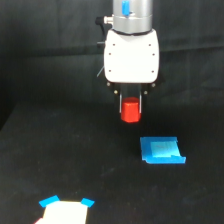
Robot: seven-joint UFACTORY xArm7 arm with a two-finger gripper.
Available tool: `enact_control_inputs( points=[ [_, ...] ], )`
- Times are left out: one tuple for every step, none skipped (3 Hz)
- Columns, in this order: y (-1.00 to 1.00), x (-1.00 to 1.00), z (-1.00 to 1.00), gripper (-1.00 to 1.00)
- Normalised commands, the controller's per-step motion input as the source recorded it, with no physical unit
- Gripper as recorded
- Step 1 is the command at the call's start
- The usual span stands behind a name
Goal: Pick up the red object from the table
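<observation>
Starting at the exterior view's left: one pale block with bright blue corners, low and well left of the red object. Centre: one red object, stubby and matte, pinched in the one gripper, above the table. Right and below it: one flat blue tray-like piece, lying on that matte black surface
</observation>
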Motion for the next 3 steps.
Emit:
enact_control_inputs(
  points=[
    [-0.32,0.01,0.18,-1.00],
    [-0.41,-0.29,0.35,-0.97],
    [-0.31,0.21,0.17,-1.00]
  ],
)
